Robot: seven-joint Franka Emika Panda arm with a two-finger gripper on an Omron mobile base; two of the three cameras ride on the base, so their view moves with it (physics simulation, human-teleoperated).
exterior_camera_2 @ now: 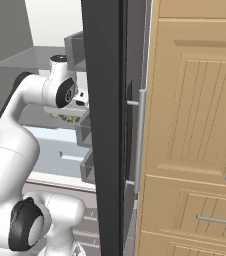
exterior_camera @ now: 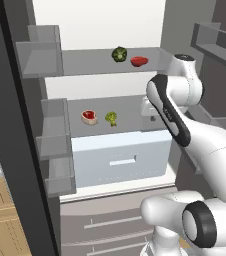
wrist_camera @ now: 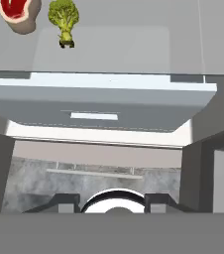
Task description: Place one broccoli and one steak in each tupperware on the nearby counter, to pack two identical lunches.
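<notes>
On lower fridge shelf, broccoli [wrist_camera: 63, 19] is laid beside steak [wrist_camera: 19, 14], stem toward 6 o'clock in hand view. Gripper [wrist_camera: 113, 201] width cannot be told.

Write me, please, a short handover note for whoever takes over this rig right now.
Tool: in the open fridge above the lower shelf, nothing between its fingers; how wide it stands is unclear.
Upper shelf: broccoli beside steak.
Lower shelf: second steak and second broccoli, side by side.
Done: nothing picked yet.
Left: carry one broccoli and one steak to each tupperware.
</notes>
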